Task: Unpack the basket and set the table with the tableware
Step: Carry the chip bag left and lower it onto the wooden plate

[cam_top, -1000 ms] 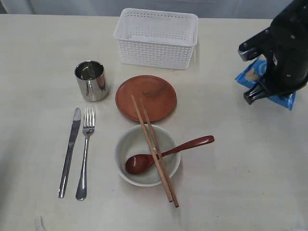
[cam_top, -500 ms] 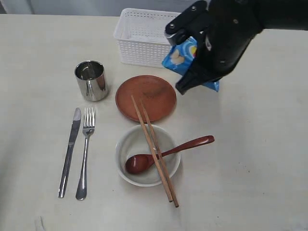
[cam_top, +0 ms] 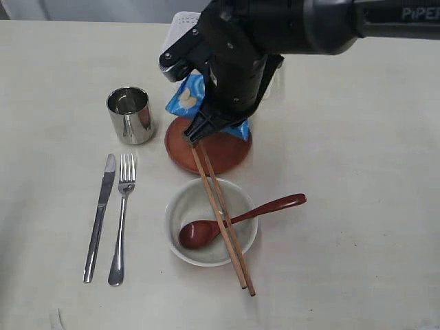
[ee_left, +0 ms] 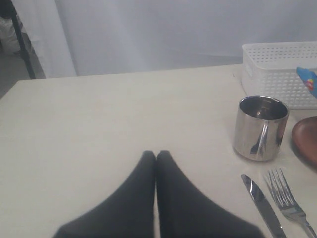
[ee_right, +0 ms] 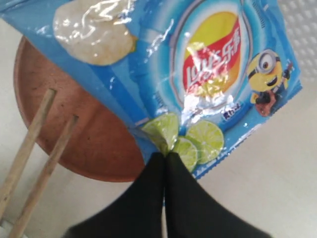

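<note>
In the bowl (cam_top: 176, 206), spoon (cam_top: 254, 214); basket (ee_left: 277, 74) interior unclear.

My pale worktop (cam_top: 357, 206) carries the white basket (cam_top: 180, 24) at the back, the steel cup (cam_top: 130, 115), the knife (cam_top: 100, 216) and fork (cam_top: 122, 220) side by side, the brown plate (cam_top: 220, 152), and the off-white bowl (cam_top: 189, 206) just beside it.

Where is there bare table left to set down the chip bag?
Widest free patch: the table right of the spoon and plate, out to the edge. Another lies left of the cup and knife. The middle is crowded: chopsticks cross bowl and plate, and the right claw holds the chip bag over the plate.
</note>
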Controlling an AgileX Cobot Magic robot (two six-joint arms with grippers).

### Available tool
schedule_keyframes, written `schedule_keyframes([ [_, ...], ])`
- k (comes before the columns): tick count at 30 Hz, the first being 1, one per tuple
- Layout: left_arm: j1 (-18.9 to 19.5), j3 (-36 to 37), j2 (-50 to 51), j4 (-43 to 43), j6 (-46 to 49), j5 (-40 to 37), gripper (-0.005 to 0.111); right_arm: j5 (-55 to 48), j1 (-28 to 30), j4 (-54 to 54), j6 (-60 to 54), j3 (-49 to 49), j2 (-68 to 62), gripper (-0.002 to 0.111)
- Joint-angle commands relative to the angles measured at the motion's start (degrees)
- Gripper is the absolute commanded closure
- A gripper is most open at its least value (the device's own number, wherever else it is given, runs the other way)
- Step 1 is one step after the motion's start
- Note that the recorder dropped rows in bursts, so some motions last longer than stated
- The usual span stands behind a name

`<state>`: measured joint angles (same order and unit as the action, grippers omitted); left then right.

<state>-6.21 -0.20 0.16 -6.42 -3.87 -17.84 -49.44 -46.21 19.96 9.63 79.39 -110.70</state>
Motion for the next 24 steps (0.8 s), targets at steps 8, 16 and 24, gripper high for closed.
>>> schedule_keyframes([
  [8,-0.4,0.2,-0.2,0.1,0.0,0.4,0.107,0.7,-0.8,-0.5,-2.7,0.5,-1.0,0.109],
  [16,-0.4,0.2,-0.2,0.1,0.0,0.4,0.107,1.4,-0.8,-3.6,-8.1,0.5,-1.0,0.109],
  [24,-0.4,0.2,-0.2,0.1,0.0,0.4,0.107,1.4,-0.8,-3.4,-8.8,0.5,-1.0,0.108],
])
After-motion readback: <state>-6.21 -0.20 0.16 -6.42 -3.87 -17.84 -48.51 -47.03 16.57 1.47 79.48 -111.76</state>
